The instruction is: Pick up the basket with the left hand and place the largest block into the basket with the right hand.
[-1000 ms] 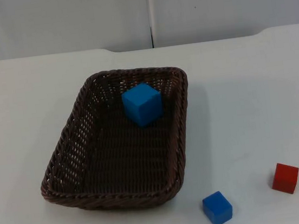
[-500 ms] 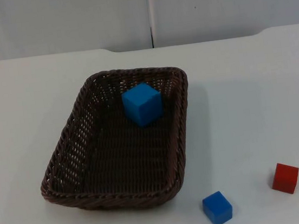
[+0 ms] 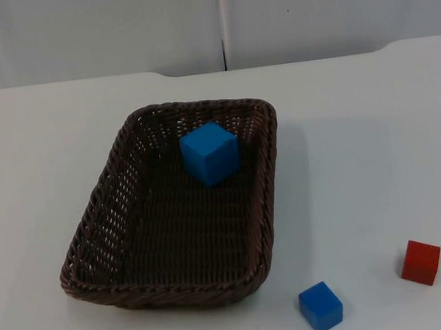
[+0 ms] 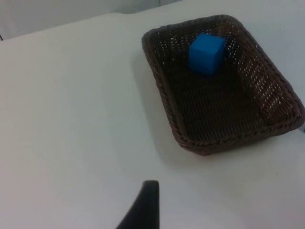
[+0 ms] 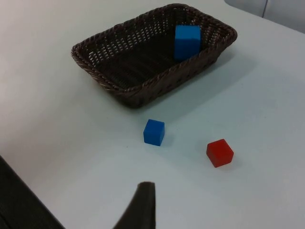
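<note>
Where the tabletop (image 3: 377, 130) nears its front edge, a small blue block (image 3: 321, 307) and a red block (image 3: 421, 262) lie apart. Behind them, mid-table, the brown wicker basket (image 3: 92, 237) holds the large blue block (image 3: 210, 153) against its far wall. One fingertip each of the left gripper (image 4: 145, 210) and right gripper (image 5: 143, 207) shows above bare table; jaw opening cannot be told.

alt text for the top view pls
A large blue block sits inside a dark brown wicker basket standing on the white table. A small blue block and a small red block lie on the table beside it.
</note>
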Robot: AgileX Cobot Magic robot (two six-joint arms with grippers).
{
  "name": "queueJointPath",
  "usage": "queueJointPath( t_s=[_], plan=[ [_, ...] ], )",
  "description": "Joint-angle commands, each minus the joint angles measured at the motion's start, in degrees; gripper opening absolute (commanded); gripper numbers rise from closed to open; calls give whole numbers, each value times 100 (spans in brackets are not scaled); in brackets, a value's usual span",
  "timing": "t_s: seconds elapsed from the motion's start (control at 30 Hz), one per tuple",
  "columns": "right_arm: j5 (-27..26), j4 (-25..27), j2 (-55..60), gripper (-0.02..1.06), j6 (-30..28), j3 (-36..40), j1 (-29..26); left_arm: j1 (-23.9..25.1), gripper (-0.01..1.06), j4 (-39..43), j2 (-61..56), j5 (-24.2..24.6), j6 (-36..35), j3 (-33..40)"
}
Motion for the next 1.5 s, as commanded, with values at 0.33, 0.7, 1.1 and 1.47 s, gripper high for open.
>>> queueJointPath(
  t_s=[0.33, 0.7, 1.1, 1.47],
  plan=[
    [-5, 18, -25, 95, -45, 1, 20, -29, 89, 11, -22, -65, -50, 24],
    [-5, 9, -25, 105, -45, 1, 20, -29, 105, 11, -22, -65, -50, 24],
    [-5, 9, -25, 105, -45, 1, 20, -29, 105, 11, -22, -65, -50, 24],
    [-5, 9, -25, 105, -45, 1, 20, -29, 105, 11, -22, -65, -50, 24]
  ],
)
